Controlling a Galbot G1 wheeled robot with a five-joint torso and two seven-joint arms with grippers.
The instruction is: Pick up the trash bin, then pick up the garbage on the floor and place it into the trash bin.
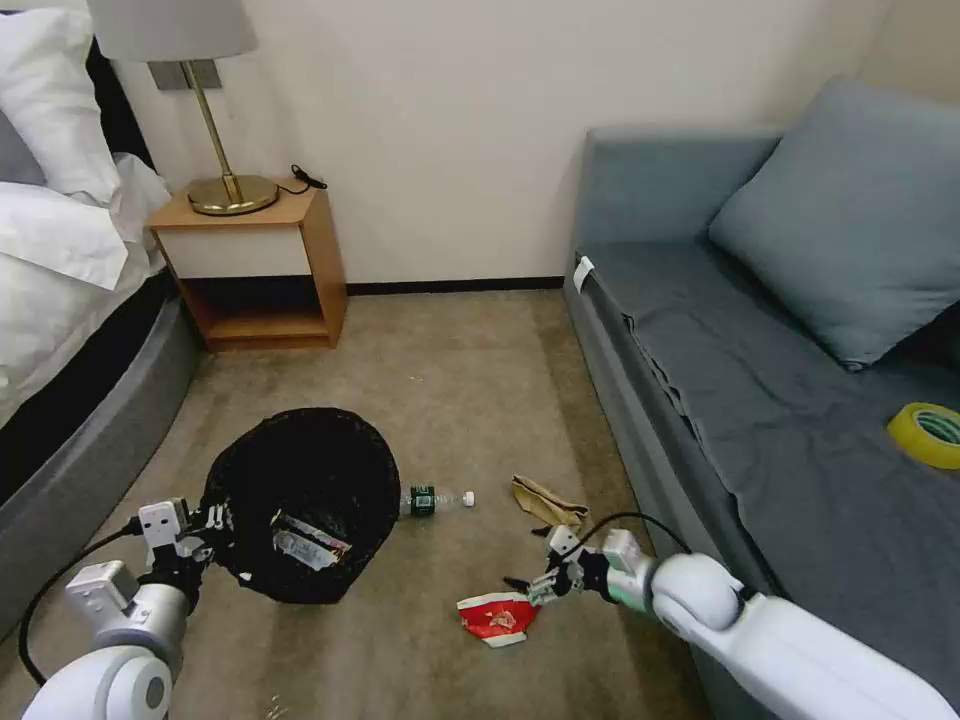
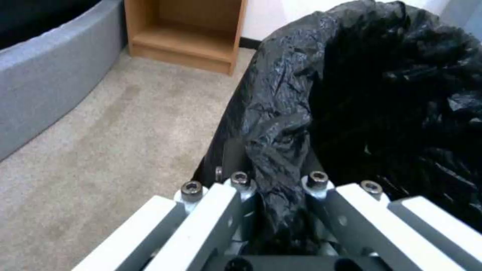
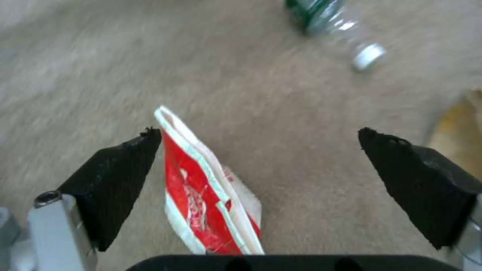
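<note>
Between the right pincer's [image 3: 258, 137] spread black fingers, nearer one, lies the flattened red-and-white paper carton [image 3: 206, 199]; the left pincer [image 2: 278, 188] pinches the black-bagged round trash bin's [image 2: 351, 94] rim.

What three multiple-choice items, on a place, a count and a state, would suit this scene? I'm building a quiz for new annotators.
1. Where is the red-and-white carton?
A. on the sofa
B. on the carpet under the right end effector
C. in the bin

2. How many litter pieces lie on the carpet outside the trash bin?
A. one
B. three
C. five

3. What is the left end effector doing?
A. hanging open
B. holding the lamp
C. shut on the bin's bag-covered rim

Answers: 1 B, the head view shows it there. 2 B, carton, brown paper, bottle. 3 C, the left wrist view shows black bag pinched between the fingers.
</note>
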